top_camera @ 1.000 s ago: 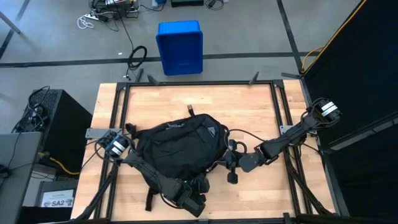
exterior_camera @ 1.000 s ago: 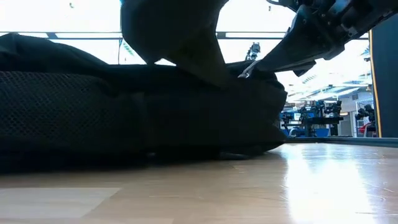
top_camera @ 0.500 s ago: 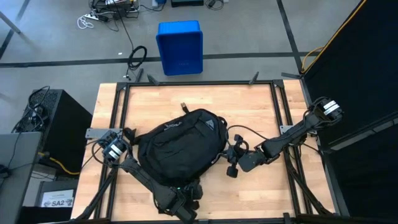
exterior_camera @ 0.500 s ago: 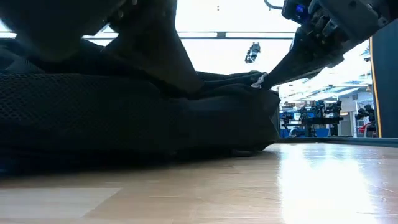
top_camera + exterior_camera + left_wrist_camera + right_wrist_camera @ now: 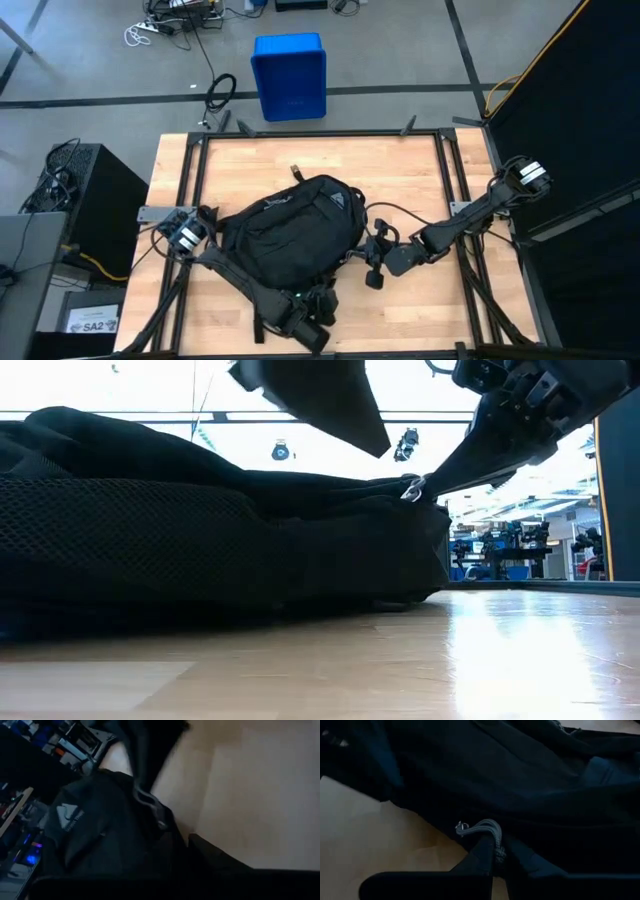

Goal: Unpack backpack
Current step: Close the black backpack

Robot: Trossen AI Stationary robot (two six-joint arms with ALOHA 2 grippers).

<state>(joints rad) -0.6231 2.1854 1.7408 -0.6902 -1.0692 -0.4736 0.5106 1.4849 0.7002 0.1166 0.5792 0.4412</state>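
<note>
Left gripper (image 5: 312,322), nearest the table's front edge, hung over the strap end of the backpack (image 5: 290,232); whether its fingers were parted or closed could not be told, and nothing showed in its hold. The backpack lay flat at mid-table, apparently unopened, its logo face up. At its right side the right gripper (image 5: 496,851) was clenched on a grey zipper pull (image 5: 482,826), the cord arching slack at the bag's edge. Beyond the table's far edge stood a blue bin (image 5: 289,76) on the floor.

Risks, as judged: with the bag not pinned, a pull on the zipper would likely drag the whole backpack across the table instead of opening it; the thin cord could slip from the closed fingers; loose straps near the left arm could snag.
</note>
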